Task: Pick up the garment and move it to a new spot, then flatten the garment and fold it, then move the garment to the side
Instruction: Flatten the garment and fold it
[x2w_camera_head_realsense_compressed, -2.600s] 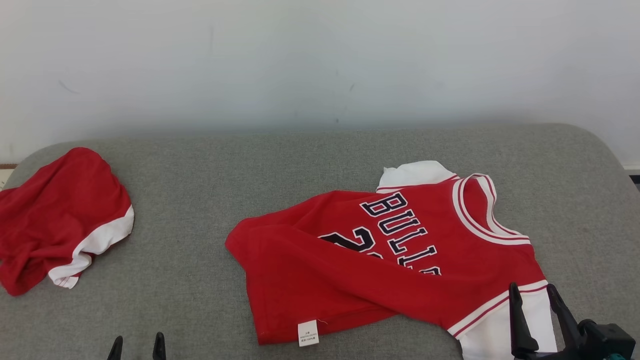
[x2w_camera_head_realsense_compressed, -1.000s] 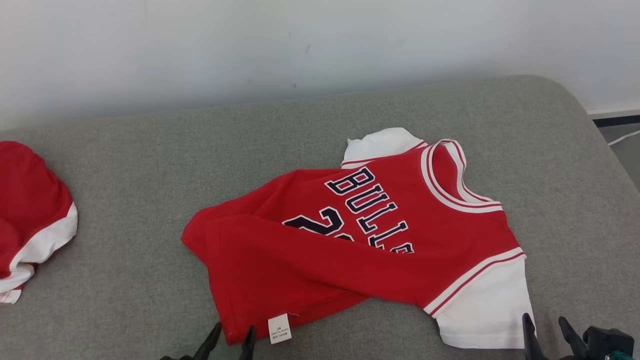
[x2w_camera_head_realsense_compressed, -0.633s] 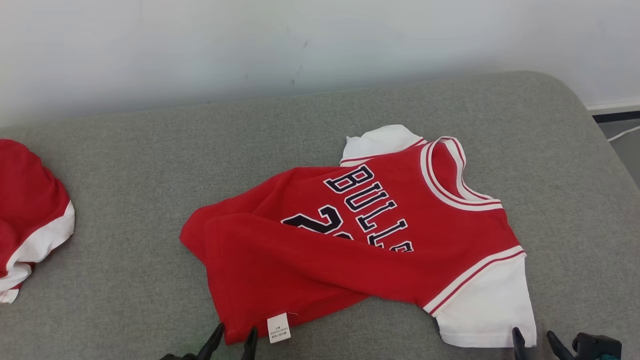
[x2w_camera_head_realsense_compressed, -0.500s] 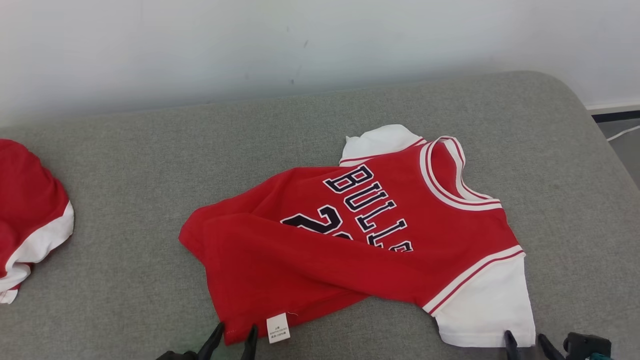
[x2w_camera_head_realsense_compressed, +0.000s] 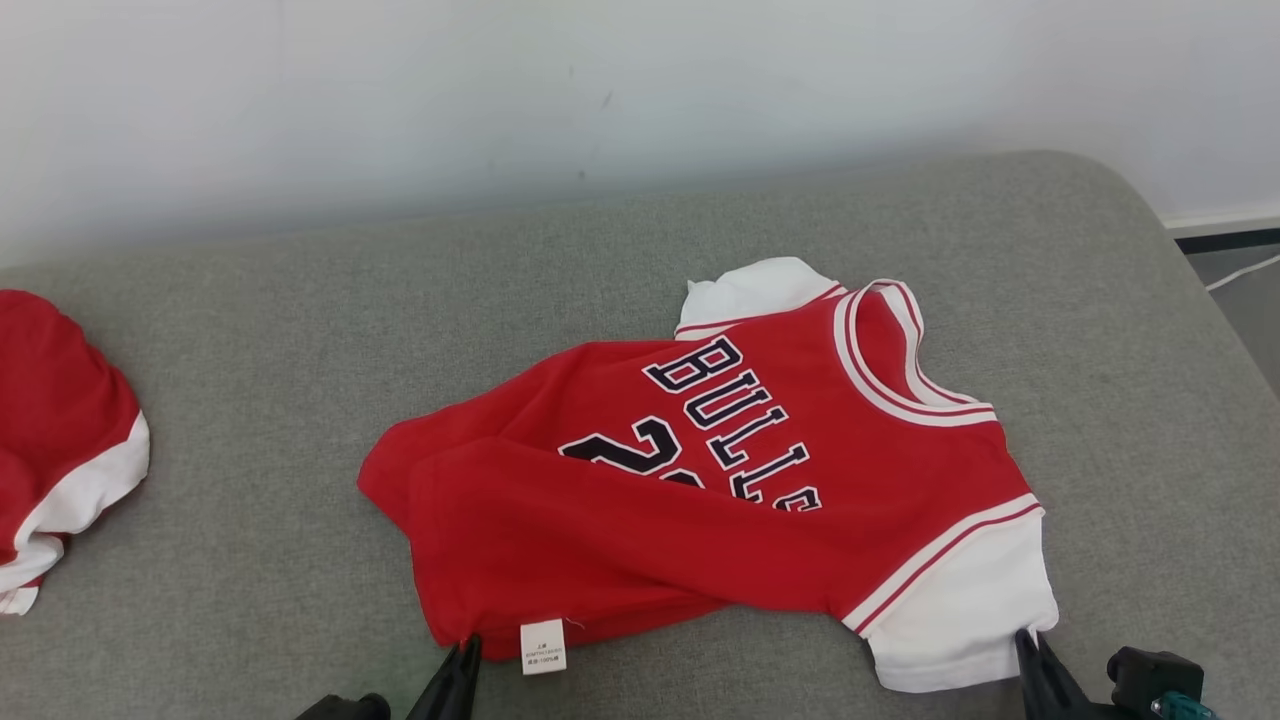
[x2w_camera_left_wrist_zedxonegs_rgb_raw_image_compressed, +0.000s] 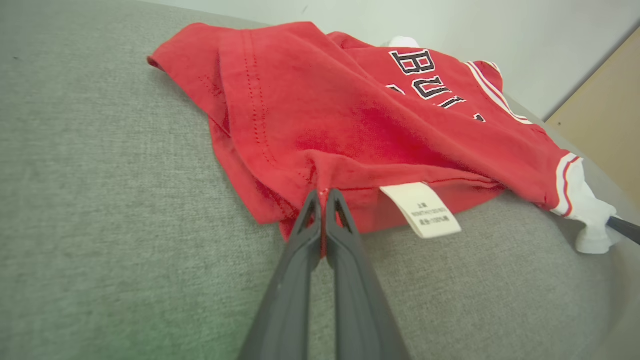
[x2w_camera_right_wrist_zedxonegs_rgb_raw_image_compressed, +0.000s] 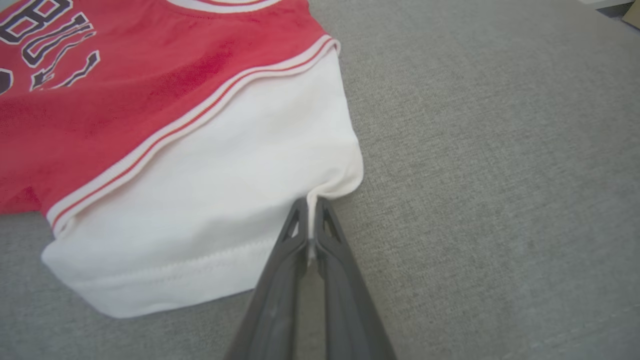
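At lower centre of the head view, the left gripper (x2w_camera_head_realsense_compressed: 462, 652) pinches the red hem of the garment (x2w_camera_head_realsense_compressed: 700, 500), which lies crumpled mid-frame on the grey cushion (x2w_camera_head_realsense_compressed: 300, 330); at lower right the right gripper (x2w_camera_head_realsense_compressed: 1024, 645) nips the white sleeve (x2w_camera_head_realsense_compressed: 960, 610). Left wrist view: fingers (x2w_camera_left_wrist_zedxonegs_rgb_raw_image_compressed: 295, 275) clamped at frame centre on a thin fold of hem beside the label (x2w_camera_left_wrist_zedxonegs_rgb_raw_image_compressed: 420, 210); so shallow a bite may slip on lifting. Right wrist view: fingers (x2w_camera_right_wrist_zedxonegs_rgb_raw_image_compressed: 280, 280) clenched on the sleeve's corner; only one layer may be caught, and an uneven lift would twist the garment.
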